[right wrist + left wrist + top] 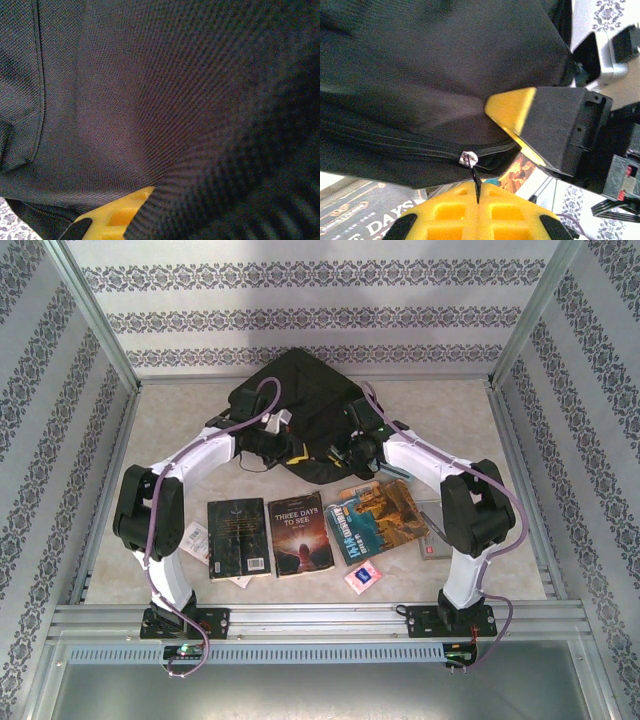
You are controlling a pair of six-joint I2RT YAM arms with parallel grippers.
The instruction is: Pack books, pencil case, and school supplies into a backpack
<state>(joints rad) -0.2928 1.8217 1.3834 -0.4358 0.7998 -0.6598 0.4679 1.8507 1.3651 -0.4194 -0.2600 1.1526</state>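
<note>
Just beyond the row of books (300, 535), the left gripper (478, 202) is closed on the zip pull (469, 160) and the right gripper (495, 104) is clamped on fabric of the backpack (300, 400), which lies far-centre, zip edge facing the arms, long axis running away.

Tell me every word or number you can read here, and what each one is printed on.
"THREE DAYS TO SEE": cover of the brown book; the left wrist view shows its "DAYS".
The black book: cover print too small to read.
The blue-and-orange book: large pale letters, too blurred to read.
The pink packet: print too small to read.
The backpack: no lettering visible.
</note>
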